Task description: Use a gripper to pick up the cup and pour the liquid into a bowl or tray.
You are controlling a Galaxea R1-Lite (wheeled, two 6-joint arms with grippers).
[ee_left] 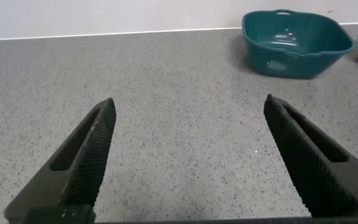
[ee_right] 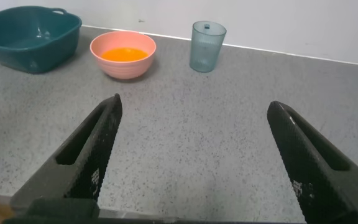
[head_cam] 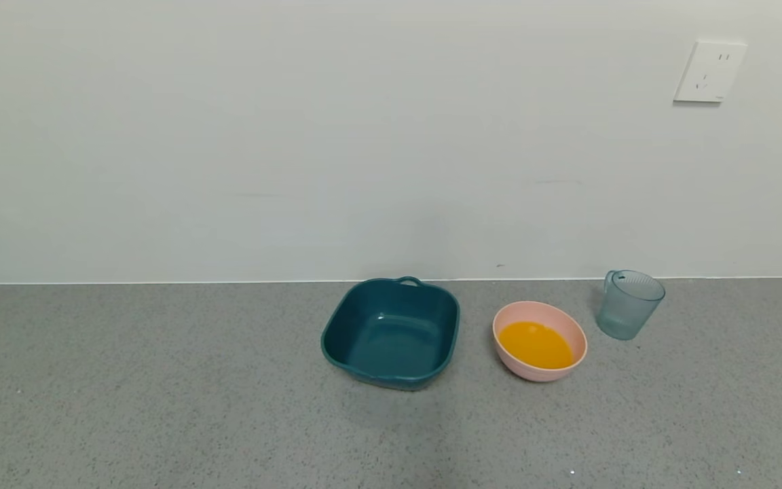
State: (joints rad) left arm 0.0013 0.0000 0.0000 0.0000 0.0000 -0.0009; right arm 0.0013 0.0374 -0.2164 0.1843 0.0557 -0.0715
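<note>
The translucent blue-green cup (head_cam: 628, 304) stands upright near the wall at the right, with no liquid showing inside it (ee_right: 207, 46). Left of it sits the pink bowl (head_cam: 571, 327) holding the orange-yellow liquid (head_cam: 535, 345), also seen in the right wrist view (ee_right: 123, 54). My right gripper (ee_right: 194, 106) hangs open over bare counter, well short of the cup and bowl, with nothing between its fingers. Far to the left, my left gripper (ee_left: 188, 106) is open too, empty, over the counter. Neither arm appears in the head view.
A dark teal square tray (head_cam: 391, 331), empty, sits left of the bowl (ee_left: 294, 43). The grey speckled counter (head_cam: 160, 394) runs to a white wall with a socket (head_cam: 709, 71) at the upper right.
</note>
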